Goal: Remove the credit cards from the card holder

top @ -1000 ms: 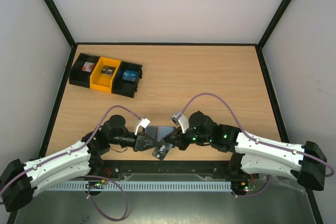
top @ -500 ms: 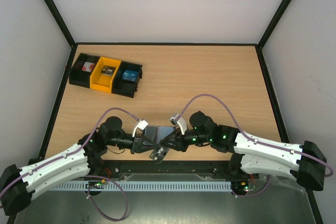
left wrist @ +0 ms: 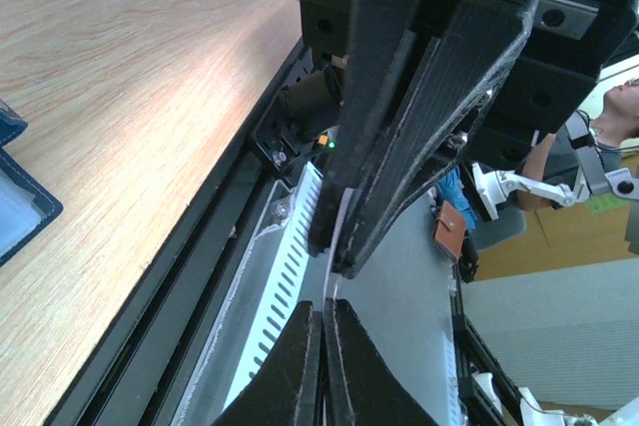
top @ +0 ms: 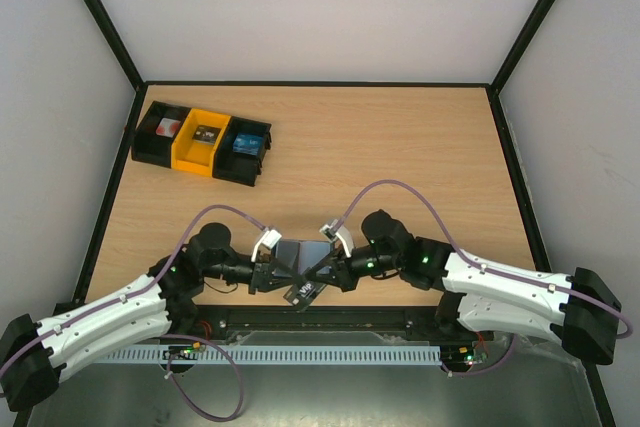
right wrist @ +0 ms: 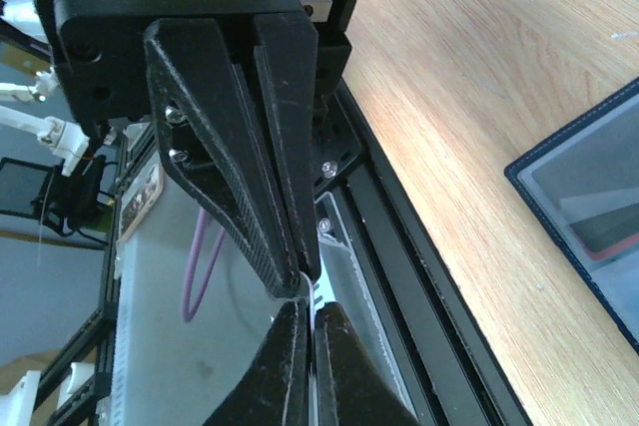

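Note:
The dark blue card holder (top: 303, 251) lies open on the wooden table just beyond both grippers; its corner shows in the left wrist view (left wrist: 18, 209) and its clear pocket in the right wrist view (right wrist: 589, 202). A dark credit card (top: 303, 293) hangs over the table's front edge, and each wrist view sees it edge-on as a thin pale line (left wrist: 332, 281) (right wrist: 311, 291). My left gripper (top: 281, 280) (left wrist: 322, 314) is shut on one end of the card. My right gripper (top: 321, 275) (right wrist: 306, 314) faces it tip to tip, shut on the same end.
A black-and-yellow row of bins (top: 203, 141) with small items stands at the table's back left. A black rail (top: 330, 319) and a slotted white cable duct (top: 320, 355) run under the grippers along the near edge. Grey walls enclose the table.
My right gripper's jaws closed further on the card. Both grippers and the card shifted slightly; the card holder stayed put.

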You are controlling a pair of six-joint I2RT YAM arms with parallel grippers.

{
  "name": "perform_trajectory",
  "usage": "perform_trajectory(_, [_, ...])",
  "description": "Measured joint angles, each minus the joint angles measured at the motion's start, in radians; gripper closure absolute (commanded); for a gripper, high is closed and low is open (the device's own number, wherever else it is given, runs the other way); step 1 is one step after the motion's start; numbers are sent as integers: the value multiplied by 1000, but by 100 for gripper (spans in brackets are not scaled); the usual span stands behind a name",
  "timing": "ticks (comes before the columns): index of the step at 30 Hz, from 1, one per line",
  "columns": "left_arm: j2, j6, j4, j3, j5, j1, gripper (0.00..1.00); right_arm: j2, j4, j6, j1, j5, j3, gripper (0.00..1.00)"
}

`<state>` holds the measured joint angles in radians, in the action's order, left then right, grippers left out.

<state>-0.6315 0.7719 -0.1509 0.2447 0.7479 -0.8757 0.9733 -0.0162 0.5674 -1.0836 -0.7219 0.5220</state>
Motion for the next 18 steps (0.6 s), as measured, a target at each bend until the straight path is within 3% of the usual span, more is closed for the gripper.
perform_trajectory(1, [0,-2,-3,0,-2,-1,86,-9,-7,2,0,-5,-5,98])
perform_trajectory(4, [0,-6,-1,3,-32,-1,43,-41,-34,18,2,-4,-26,98])
perform_trajectory(6, [0,-3,27,11,-81,0,29,-69,-49,30,2,1,-43,98])
perform_trajectory(13, [0,94,52,48,-244,0,1,-98,-114,126,2,148,-82,98])
perform_trajectory(18, [35,178,23,51,-333,0,0,-126,-237,253,2,301,-126,98])
